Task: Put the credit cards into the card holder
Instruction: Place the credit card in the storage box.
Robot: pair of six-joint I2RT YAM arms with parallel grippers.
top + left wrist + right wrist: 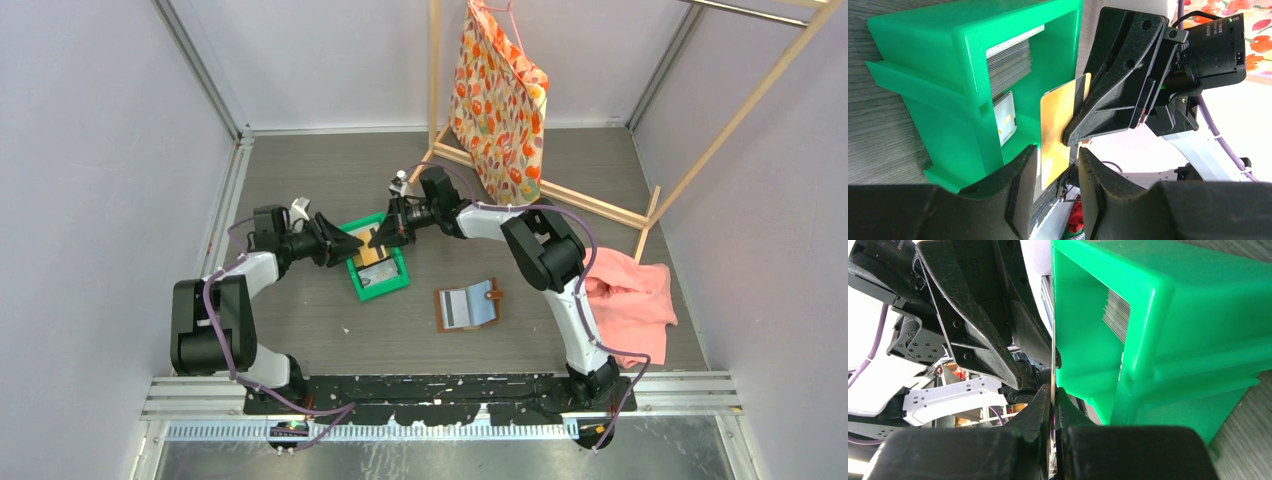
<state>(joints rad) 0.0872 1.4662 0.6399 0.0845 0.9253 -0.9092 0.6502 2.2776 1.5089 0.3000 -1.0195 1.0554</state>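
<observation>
We judged the step in hand to be a hand-over above the green bin (354,282). At the left, the left gripper (1055,160) stood with its fingers parted on either side of the gold card (1058,125), with slack showing on both faces (a released hand, as we read it). The other credit cards (1009,62) sat stacked on edge inside the bin. The right gripper (1053,390) was pinched flat on the gold card's far edge, holding it over the bin's open top. The next move, we thought, called for drawing the card clear of the left fingers without scraping the bin's wall. It could then be carried right to the card holder (468,305), which lay open on the table (300,330), well apart from the bin. We saw nothing standing on the path between them. The pink cloth (632,292) lay beyond, at the far right.
</observation>
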